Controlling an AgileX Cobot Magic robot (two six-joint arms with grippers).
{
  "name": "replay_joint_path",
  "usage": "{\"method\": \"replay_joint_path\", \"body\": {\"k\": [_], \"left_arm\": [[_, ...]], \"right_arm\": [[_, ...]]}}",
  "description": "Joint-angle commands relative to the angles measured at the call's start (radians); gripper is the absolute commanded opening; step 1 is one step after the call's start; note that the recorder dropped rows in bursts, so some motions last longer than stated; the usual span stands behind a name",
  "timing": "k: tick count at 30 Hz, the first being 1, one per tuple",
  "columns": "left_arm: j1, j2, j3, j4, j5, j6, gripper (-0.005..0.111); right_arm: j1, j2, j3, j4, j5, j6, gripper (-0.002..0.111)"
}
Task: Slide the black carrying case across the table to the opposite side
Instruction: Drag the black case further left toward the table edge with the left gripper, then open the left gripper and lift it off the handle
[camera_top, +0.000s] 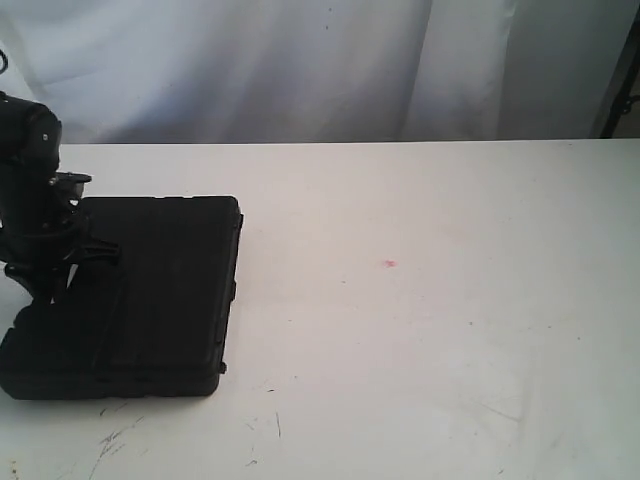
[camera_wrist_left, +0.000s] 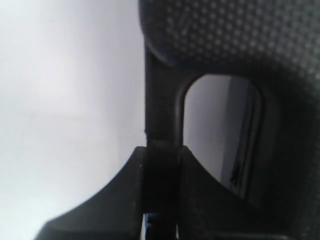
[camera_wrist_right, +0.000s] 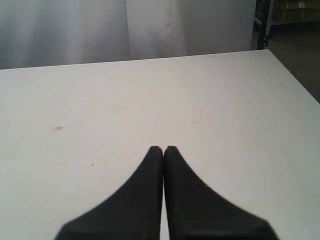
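the left arm (camera_top: 40, 230) bends down over the black carrying case (camera_top: 160, 300), left gripper (camera_wrist_left: 161, 152) pinching its handle (camera_wrist_left: 162, 100), the case flat at the left end of the table (camera_top: 430, 300), long axis near-to-far, handle side leftward, while the right gripper (camera_wrist_right: 163, 150) is pressed together.

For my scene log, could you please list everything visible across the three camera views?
black carrying case: one, black, lying flat at the table's left end in the exterior view
table: one, white, under everything
pink mark: one, pinkish, on the tabletop to the right of the case
scuff marks: several, dark, on the tabletop near its front edge, by the case
curtain: one, white, behind the table
left arm: one, black, over the case's left part
left gripper: one, black, appears closed on the case's handle
right gripper: one, black, shut and empty above bare table
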Motion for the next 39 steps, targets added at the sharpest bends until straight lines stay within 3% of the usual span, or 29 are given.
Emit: {"method": "replay_joint_path", "body": {"k": [1, 23, 32, 39], "left_arm": [[0.013, -0.035, -0.002, -0.023, -0.027, 0.056, 0.000], [0.013, -0.033, -0.002, -0.040, -0.047, 0.089, 0.001], [0.013, -0.033, -0.002, -0.089, -0.038, 0.089, 0.027], [0.013, -0.041, -0.002, -0.089, -0.030, 0.089, 0.042]], "right_arm": [[-0.007, -0.003, 0.004, -0.001, -0.004, -0.002, 0.000], [-0.007, -0.003, 0.004, -0.001, -0.004, -0.002, 0.000], [-0.007, -0.003, 0.004, -0.001, -0.004, -0.002, 0.000], [-0.007, -0.003, 0.004, -0.001, -0.004, -0.002, 0.000]]}}
